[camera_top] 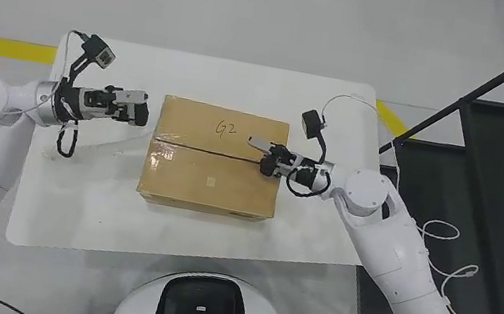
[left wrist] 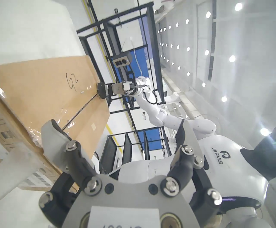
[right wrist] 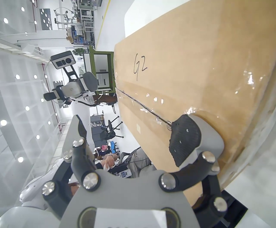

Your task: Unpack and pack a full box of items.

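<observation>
One box (camera_top: 212, 183) was seen shut on the white counter (camera_top: 82, 198), its taped seam (right wrist: 140, 105) closed along the top. The left gripper (camera_top: 142, 110) was held at the box's left end, fingers (left wrist: 54, 138) spread wide, nothing pinched; contact could not be told. The right gripper (camera_top: 259, 154) was placed over the right end, fingers spread too: one pad (right wrist: 185, 138) was laid against the top at the seam, the other was seen clear of the box.

A handwritten mark (camera_top: 226, 129), "G2", sits on the box (camera_top: 179, 170) top between the left gripper (camera_top: 143, 109) and the right gripper (camera_top: 259, 153), nearer the right; a small sticker (camera_top: 210, 182) there is unreadable.
</observation>
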